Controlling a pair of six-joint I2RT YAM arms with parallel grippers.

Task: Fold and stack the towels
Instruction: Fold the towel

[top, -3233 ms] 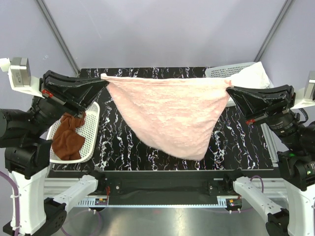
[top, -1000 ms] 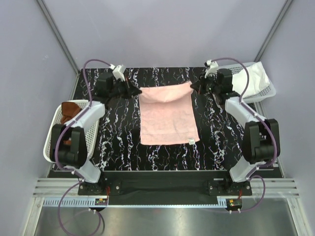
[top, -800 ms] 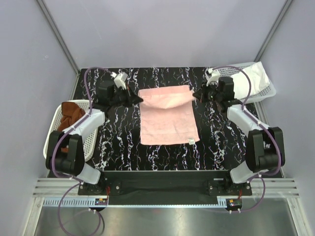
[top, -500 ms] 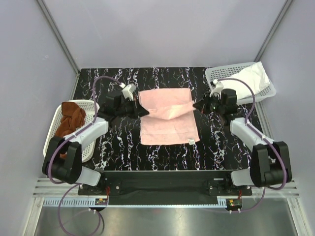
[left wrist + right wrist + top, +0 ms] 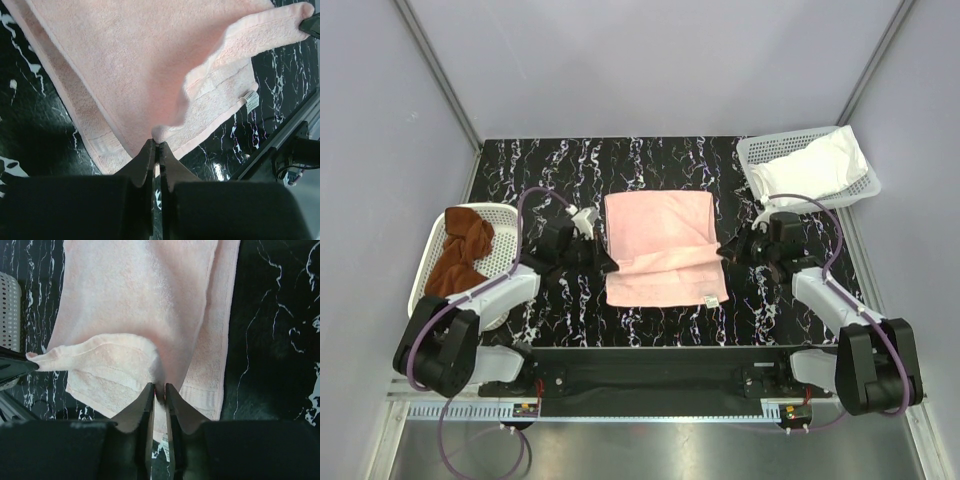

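- While lying at the centre of the black marbled table (image 5: 570,165), the pink towel (image 5: 660,240), soft terry, is showing a raised, rounded fold along its near edge.
- The rust-brown towel (image 5: 460,260) and white towel (image 5: 815,165) are sitting crumpled in mesh baskets, partly hidden.
- The left gripper (image 5: 156,145), reaching low, is pinching one fold corner tight.
- The right gripper (image 5: 158,386), jaws narrow, is nipping the other.

Left gripper (image 5: 156,145) pinched shut, right gripper (image 5: 159,386) pinching, barely parted

Nubby terry towel (image 5: 658,240), glossy marbled table (image 5: 650,160)
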